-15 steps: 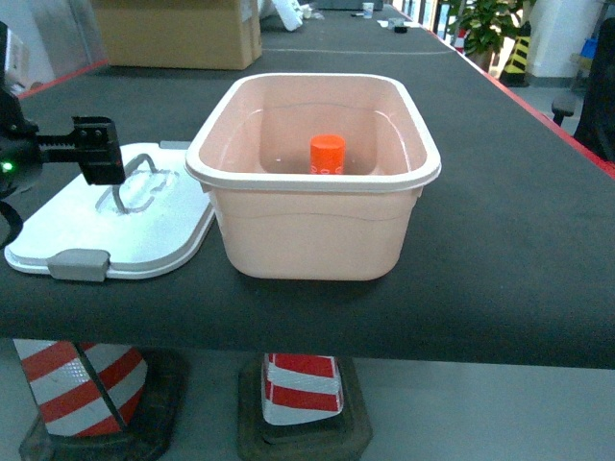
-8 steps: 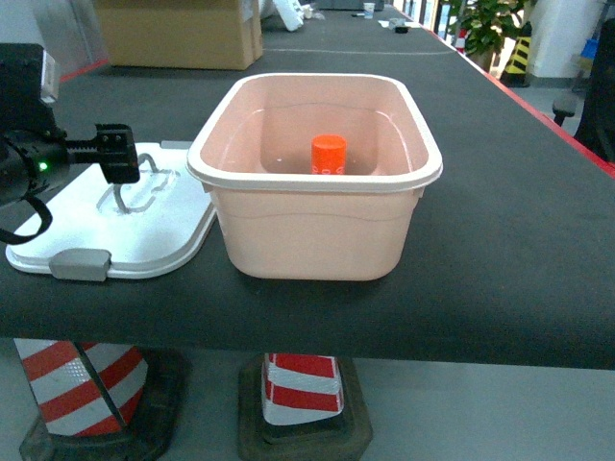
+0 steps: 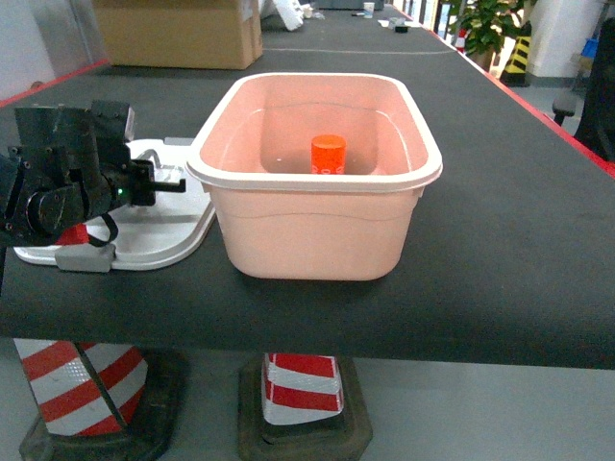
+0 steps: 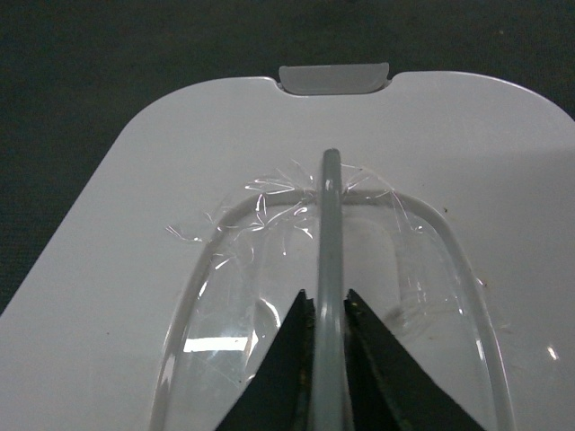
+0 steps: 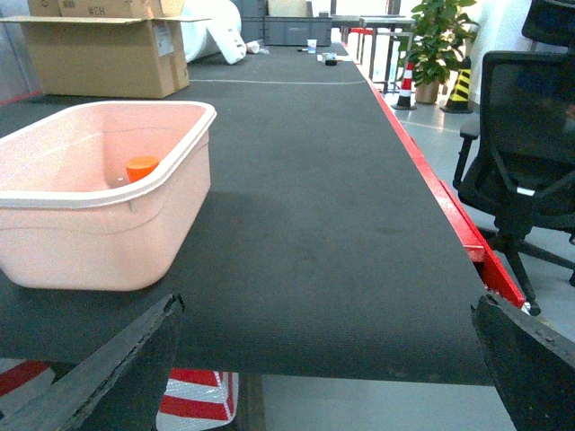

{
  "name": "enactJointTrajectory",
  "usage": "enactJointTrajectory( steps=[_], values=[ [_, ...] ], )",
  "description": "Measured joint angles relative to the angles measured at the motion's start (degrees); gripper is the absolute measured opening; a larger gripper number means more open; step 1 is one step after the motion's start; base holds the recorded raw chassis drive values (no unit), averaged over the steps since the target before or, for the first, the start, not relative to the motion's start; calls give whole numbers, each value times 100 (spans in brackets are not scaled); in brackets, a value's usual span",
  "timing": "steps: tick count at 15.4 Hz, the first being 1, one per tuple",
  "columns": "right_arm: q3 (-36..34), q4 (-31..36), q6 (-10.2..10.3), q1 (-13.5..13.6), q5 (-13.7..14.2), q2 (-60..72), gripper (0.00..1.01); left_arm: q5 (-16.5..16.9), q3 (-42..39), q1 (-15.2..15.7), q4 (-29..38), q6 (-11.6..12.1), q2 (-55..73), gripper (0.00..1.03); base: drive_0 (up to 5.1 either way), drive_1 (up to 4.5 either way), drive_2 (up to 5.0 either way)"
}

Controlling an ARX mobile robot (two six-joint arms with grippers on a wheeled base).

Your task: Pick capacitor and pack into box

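One white lid point(image 3: 144, 235) lies flat on the black table point(image 3: 519, 250), touching the left side of the pink box point(image 3: 312, 206). Over it sits the left gripper point(image 4: 328, 310), its two dark fingers point(image 4: 286, 359) pinched narrow onto the lid's grey handle point(image 4: 330, 233), which stands up between them. An orange capacitor point(image 3: 328, 154) stands upright inside the open box, toward the far wall. On the right, the right gripper point(image 5: 328, 359) hangs off the table's near edge with fingers spread wide, holding nothing. A cardboard carton point(image 3: 178, 31) sits far back.
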Motion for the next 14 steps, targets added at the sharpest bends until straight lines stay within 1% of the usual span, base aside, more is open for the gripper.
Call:
enactJointTrajectory(
  steps=[1,4,6,8,10,11,12,13,14],
  values=[
    [0,0,0,0,2,0,98,9,-68,-7,35,0,-57,1,0,0,0],
    [0,-2,0,0,0,0,98,-2,-225,-9,129,-2,-111,2,0,0,0],
    [0,0,0,0,0,0,98,-55,-385,9,4,-15,-297,2,0,0,0],
    [0,0,0,0,0,0,98,-271,-501,85,-326,-111,-909,2,0,0,0],
    [0,0,0,0,2,0,98,-483,-505,98,-409,-195,-1751,2,0,0,0],
    [0,-2,0,0,0,0,98,-627,-503,46,-411,-278,-2286,2,0,0,0],
    [0,0,0,0,0,0,98,-763,-492,-90,-415,-321,-2656,2,0,0,0],
    [0,0,0,0,0,0,98,-874,-468,-278,-498,-402,-2830,2,0,0,0],
    [0,0,0,0,0,0,98,-975,-463,-549,-627,-470,-2881,2,0,0,0]
  ],
)
